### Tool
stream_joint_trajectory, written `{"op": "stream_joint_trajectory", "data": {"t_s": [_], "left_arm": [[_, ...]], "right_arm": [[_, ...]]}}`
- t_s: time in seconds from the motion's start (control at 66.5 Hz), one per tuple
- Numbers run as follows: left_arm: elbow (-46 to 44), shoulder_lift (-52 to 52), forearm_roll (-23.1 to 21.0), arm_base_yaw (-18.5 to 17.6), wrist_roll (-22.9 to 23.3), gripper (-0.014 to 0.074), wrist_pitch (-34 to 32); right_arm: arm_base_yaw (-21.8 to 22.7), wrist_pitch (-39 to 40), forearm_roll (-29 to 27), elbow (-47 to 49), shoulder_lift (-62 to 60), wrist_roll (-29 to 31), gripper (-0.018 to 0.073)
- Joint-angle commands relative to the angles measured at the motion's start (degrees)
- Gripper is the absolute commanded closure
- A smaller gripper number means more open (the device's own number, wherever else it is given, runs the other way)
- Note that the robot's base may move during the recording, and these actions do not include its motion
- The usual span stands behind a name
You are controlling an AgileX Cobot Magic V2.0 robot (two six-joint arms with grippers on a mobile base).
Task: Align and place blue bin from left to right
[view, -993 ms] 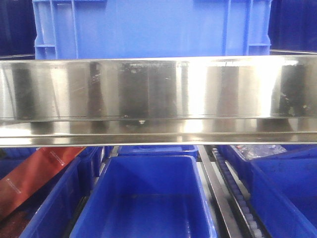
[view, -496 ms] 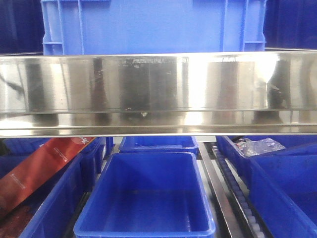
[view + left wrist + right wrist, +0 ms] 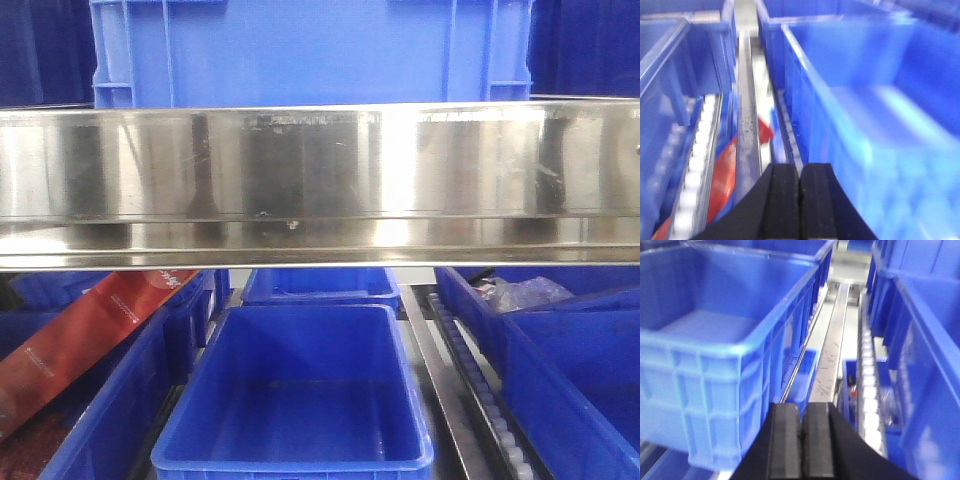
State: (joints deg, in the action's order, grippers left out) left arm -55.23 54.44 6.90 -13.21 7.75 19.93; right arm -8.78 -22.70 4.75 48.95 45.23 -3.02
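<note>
Both claws, left claw (image 3: pixel 799 200) and right claw (image 3: pixel 802 445), are staying pressed closed on nothing. The blue bin (image 3: pixel 310 50) is sitting on the upper steel shelf (image 3: pixel 320 180), ungrasped, so aligning seems unfinished.

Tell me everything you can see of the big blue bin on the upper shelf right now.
The blue bin is a bright mid-blue crate that looks like moulded plastic, with smooth walls and raised vertical ribs near its corners. In the front view only its side wall shows above the steel shelf rail, which hides its base; its rim is cut off at the top. It stands upright, roughly centred. The right wrist view shows a thick ribbed rim and an empty interior. No end effector touches it.
</note>
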Motion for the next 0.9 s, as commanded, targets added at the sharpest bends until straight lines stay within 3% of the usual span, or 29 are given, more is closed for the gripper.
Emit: {"op": "stream_joint_trajectory", "data": {"t_s": [0.0, 0.135, 0.361, 0.587, 0.888], "left_arm": [[9.2, -8.1, -0.6, -0.1, 0.4, 0.0707, -9.6], [25.1, -20.7, -2.3, -0.1, 0.4, 0.0707, -19.9], [38.1, -34.7, -4.0, -0.1, 0.4, 0.0707, -21.0], [40.8, -40.9, -4.0, -0.1, 0.4, 0.0707, -20.8], [40.8, -41.4, -4.0, -0.1, 0.4, 0.0707, -21.0]], "right_arm": [[0.4, 4.2, 1.2, -4.6, -5.1, 0.1, 0.0627], [0.4, 8.7, 1.2, -14.2, -15.5, 0.1, 0.0627], [0.4, 9.5, 1.2, -25.6, -27.5, 0.1, 0.0627], [0.4, 9.9, 1.2, -28.1, -30.4, 0.1, 0.0627], [0.4, 10.3, 1.2, -28.1, -30.4, 0.1, 0.0627]]}}
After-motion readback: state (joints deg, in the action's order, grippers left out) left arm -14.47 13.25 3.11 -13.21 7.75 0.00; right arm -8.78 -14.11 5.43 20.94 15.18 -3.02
